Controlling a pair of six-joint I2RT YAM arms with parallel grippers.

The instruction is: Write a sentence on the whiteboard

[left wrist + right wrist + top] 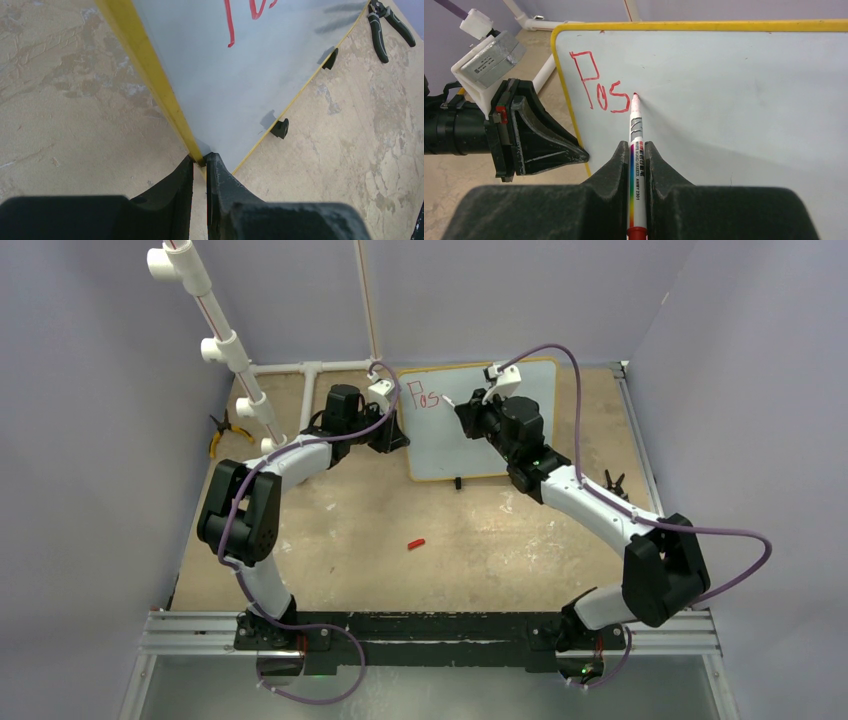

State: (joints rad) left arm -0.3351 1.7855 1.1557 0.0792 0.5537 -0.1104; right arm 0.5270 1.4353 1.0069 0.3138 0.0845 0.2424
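1x small rectangular whiteboard (pixel 450 445) (pixel 240 90) (pixel 749 100), white face, thin yellow frame, rounded corners, sits upper centre of the top view on the worn tan tabletop (pixel 400 530). It runs diagonally across the left wrist view and fills most of the right wrist view. 2x small black feet (pixel 280 128) show on its lower edge in the left wrist view, and only 1x is clear from the top. 1x line of thin red handwriting (pixel 428 397) (pixel 599 90) (pixel 230 25) in the board's upper left: 3 letters, "Pos". 2x arms, 2x grippers. The left gripper (pixel 388 435) (pixel 200 162) (pixel 579 156) has its jaws nearly together, pinching the board's yellow frame at the left edge close to the bottom corner. The right gripper (pixel 468 412) (pixel 637 150) has its jaws narrow, clamped on 1x slim white-barrelled marker (pixel 636 130) (pixel 450 401) with a rainbow stripe and a red tip. The marker points up frame in the right wrist view, with its tip at the board face just right of the "s". It looks to be in contact, but that angle doesn't confirm it. 1x small red cylindrical piece (pixel 416 542) lies alone on the tabletop centre frame, well apart from the board, probably a cap, too small to confirm. 2x pliers: one yellow-handled pair (pixel 222 432) at left beside the white PVC pipe frame (pixel 215 330), one black-handled pair (pixel 612 483) (pixel 387 25) right of the board, upper right in the left wrist view.
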